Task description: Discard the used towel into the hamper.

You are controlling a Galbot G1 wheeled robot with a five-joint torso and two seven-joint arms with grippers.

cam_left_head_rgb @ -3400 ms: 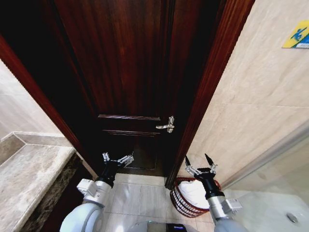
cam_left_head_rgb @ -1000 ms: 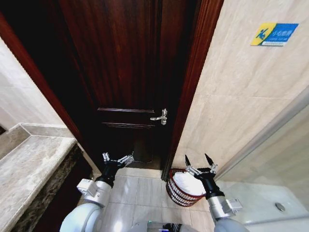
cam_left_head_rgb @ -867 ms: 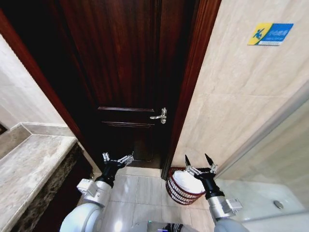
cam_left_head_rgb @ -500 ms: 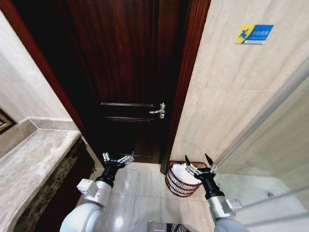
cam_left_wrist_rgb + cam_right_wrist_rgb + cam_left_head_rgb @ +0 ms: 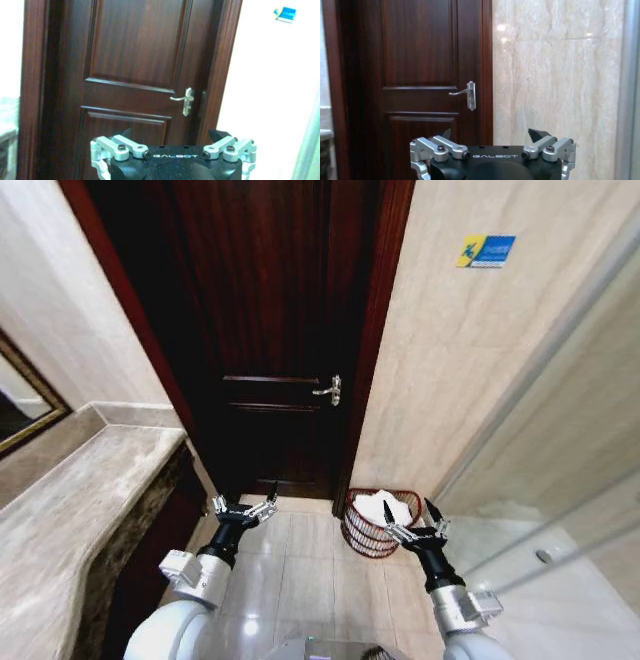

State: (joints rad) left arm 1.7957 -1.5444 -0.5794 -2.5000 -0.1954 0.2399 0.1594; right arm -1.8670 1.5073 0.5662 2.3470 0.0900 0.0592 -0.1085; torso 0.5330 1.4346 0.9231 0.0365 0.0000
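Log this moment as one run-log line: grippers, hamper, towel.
left gripper open, empty, raised before door | right gripper open, empty, near hamper | hamper on floor by door frame | white towel inside hamper

The hamper [image 5: 374, 525], a small round basket of dark reddish-brown openwork, is seen standing upright on the tiled floor, close to the wall. A white towel [image 5: 385, 507] is heaped inside it, rising above the rim.

I read "GALBOT" in pale letters on the black body of the left gripper [image 5: 171, 141], and the same word on the right gripper [image 5: 491, 141]. The yellow-and-blue sign [image 5: 486, 250] on the wall carries a figure; its lettering is too small to read
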